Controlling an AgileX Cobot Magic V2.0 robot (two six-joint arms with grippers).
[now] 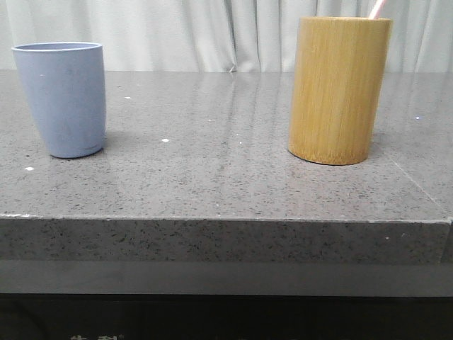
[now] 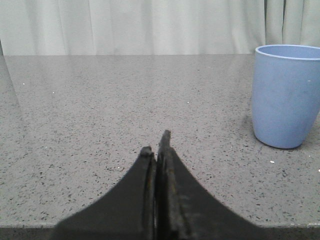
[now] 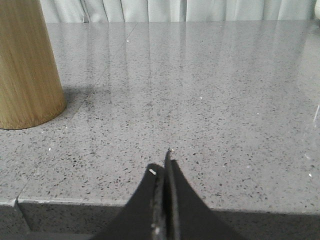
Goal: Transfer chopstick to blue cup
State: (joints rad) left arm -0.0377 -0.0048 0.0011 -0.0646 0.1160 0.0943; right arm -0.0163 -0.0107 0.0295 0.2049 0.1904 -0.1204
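The blue cup (image 1: 62,99) stands upright at the left of the grey stone table; the left wrist view shows the blue cup (image 2: 285,95) too, well off to one side of my left gripper (image 2: 156,145). The pale pink chopstick (image 1: 377,9) pokes out of the tall tan bamboo holder (image 1: 337,91) at the right; only its tip is visible. That bamboo holder (image 3: 26,65) stands far off to the side of my right gripper (image 3: 162,164). Both grippers hover low near the table's front edge, jaws pressed together with nothing between them.
The grey speckled table (image 1: 212,163) stretches bare between cup and holder. Its front edge (image 1: 226,221) drops off near the camera. A pale curtain (image 1: 212,32) hangs behind the table. A seam in the stone (image 1: 417,180) runs along the right side.
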